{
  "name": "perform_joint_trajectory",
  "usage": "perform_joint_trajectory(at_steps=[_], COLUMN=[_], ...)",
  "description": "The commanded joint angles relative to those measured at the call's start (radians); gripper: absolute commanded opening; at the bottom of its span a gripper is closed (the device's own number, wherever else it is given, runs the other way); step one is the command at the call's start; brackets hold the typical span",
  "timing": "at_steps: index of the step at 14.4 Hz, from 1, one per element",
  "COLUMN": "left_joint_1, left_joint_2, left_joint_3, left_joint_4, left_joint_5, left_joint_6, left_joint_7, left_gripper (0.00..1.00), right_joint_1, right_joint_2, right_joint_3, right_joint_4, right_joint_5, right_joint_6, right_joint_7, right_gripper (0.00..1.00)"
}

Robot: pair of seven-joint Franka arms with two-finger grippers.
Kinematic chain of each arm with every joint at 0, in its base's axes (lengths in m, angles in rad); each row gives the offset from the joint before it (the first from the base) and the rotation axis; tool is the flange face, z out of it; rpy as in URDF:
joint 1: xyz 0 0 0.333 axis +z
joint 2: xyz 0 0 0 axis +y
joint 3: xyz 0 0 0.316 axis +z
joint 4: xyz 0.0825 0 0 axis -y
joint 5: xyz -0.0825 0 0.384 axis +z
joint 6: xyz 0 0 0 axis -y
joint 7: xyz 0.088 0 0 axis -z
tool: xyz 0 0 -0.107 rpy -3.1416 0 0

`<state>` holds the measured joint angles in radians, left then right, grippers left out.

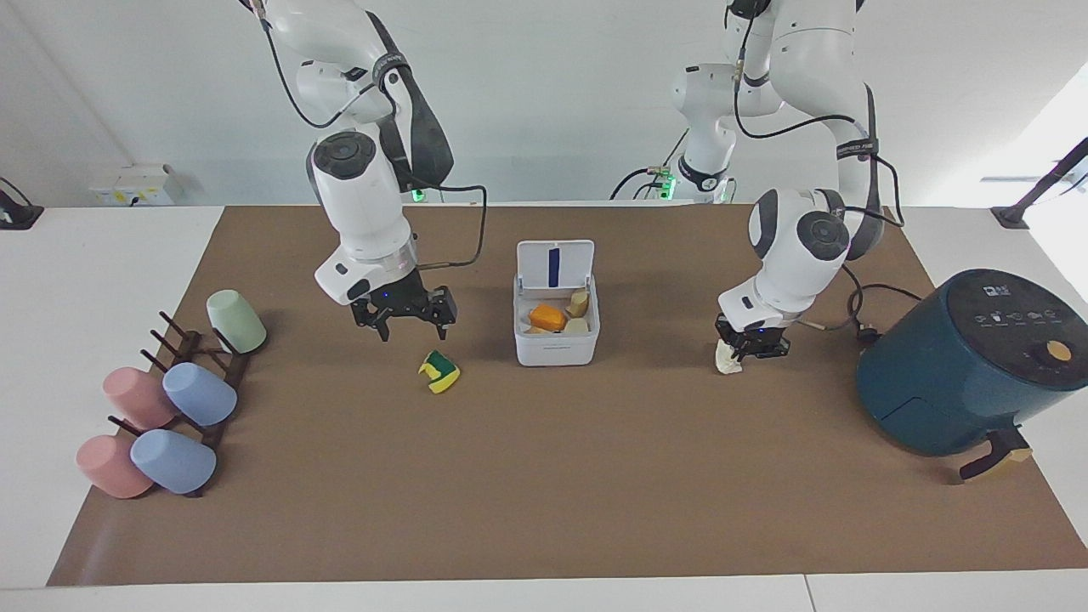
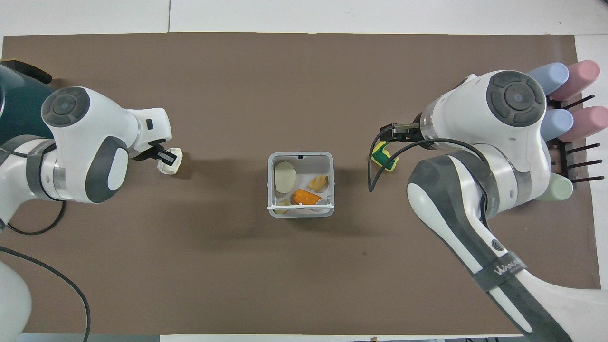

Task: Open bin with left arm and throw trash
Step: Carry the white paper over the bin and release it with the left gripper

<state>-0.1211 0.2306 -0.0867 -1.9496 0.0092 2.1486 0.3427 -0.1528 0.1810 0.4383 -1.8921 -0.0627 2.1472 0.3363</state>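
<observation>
**Bin open, two scraps still on the bench**

The bin (image 1: 557,327) sits mid-bench, lid up, scraps inside. The left gripper (image 1: 748,350), wrist angled down, has its fingers closed on the paper wad (image 1: 727,359) at the bench toward the left arm's end; the wad looks light and crushable, so a pinch across its middle should hold. The right gripper (image 1: 406,313) hangs with fingers spread above the soft sponge piece (image 1: 439,371).

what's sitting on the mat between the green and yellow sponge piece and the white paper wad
The open bin, with scraps inside, stands between the sponge piece and the paper wad; both views show it.
</observation>
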Motion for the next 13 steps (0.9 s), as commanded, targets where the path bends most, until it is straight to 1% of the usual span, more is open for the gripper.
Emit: perform_joint_trajectory(at_steps=[1, 3, 4, 5, 6, 8, 9, 11, 13], left_joint_1=[-0.009, -0.028, -0.040, -0.057, -0.078, -0.165, -0.205, -0.288, -0.342], left_joint_2=[0.041, 0.067, 0.070, 0.076, 0.075, 0.073, 0.073, 0.067, 0.056], left_joint_3=[-0.005, -0.005, -0.010, -0.011, -0.015, -0.021, -0.022, -0.021, -0.022], left_joint_4=[0.223, 0.343, 0.383, 0.406, 0.419, 0.426, 0.425, 0.404, 0.377], left_joint_5=[-0.062, -0.086, -0.092, -0.128, -0.170, -0.183, -0.184, -0.199, -0.202], left_joint_6=[-0.194, -0.298, -0.337, -0.361, -0.361, -0.346, -0.316, -0.254, -0.222], left_joint_7=[-0.108, -0.180, -0.230, -0.296, -0.367, -0.503, -0.557, -0.629, -0.677], left_gripper=[0.00, 0.00, 0.00, 0.00, 0.00, 0.00, 0.00, 0.00, 0.00], right_joint_1=[-0.024, -0.021, -0.016, -0.014, -0.013, -0.011, -0.008, -0.005, -0.007], right_joint_2=[0.018, 0.070, 0.090, 0.113, 0.133, 0.158, 0.166, 0.181, 0.186], right_joint_3=[0.016, 0.016, 0.016, 0.016, 0.016, 0.016, 0.016, 0.016, 0.016], right_joint_4=[-0.068, -0.079, -0.078, -0.078, -0.079, -0.078, -0.079, -0.079, -0.084], right_joint_5=[-0.017, -0.017, -0.017, -0.017, -0.019, -0.038, -0.046, -0.049, -0.072], right_joint_6=[0.097, 0.155, 0.171, 0.190, 0.209, 0.220, 0.230, 0.247, 0.261], right_joint_7=[-0.031, -0.036, -0.042, -0.051, -0.054, -0.053, -0.053, -0.053, -0.053], right_gripper=[1.00, 1.00, 1.00, 1.00, 1.00, 1.00, 1.00, 1.00, 0.99])
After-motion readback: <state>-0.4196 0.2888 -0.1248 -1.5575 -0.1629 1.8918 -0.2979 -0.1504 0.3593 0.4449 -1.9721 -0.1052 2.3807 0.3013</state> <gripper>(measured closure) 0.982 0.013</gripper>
